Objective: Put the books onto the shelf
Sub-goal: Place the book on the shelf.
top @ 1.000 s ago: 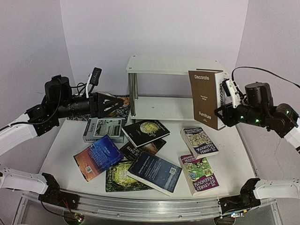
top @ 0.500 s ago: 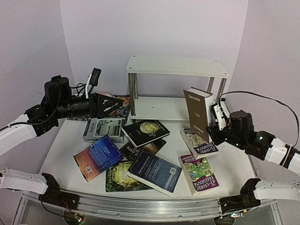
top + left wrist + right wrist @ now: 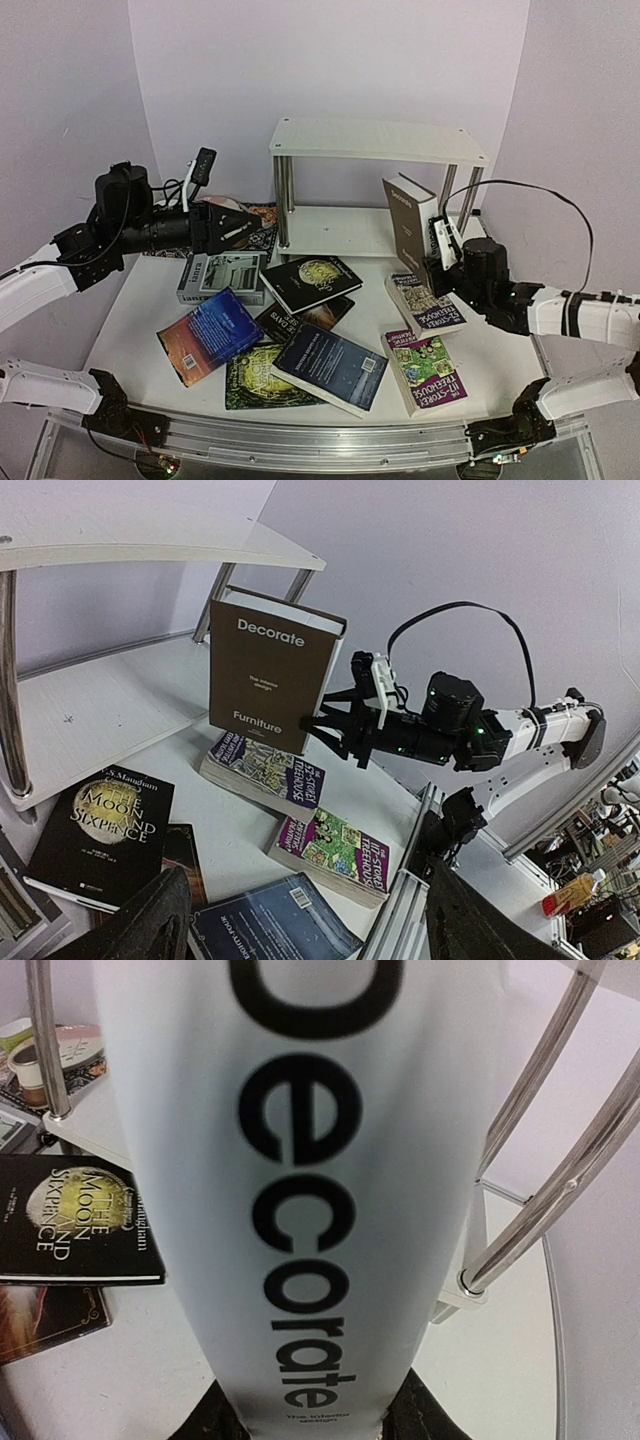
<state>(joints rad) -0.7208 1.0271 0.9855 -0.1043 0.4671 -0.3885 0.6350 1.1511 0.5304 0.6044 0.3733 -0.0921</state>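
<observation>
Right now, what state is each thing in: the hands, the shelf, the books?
Shelf: standing, no book on either tier.
Decorate book: upright, held just before the shelf's right end.
Right hand: shut on the Decorate book.
Left hand: open, holding nothing, hovering left of the shelf.
Other books: flat on the table, several overlapping.

Soft, even light, probably from overhead. My right wrist view blurs the thick white-and-brown book (image 3: 310,1210); chrome tube shelf legs (image 3: 545,1195) glint. My left wrist view bows at edges.
</observation>
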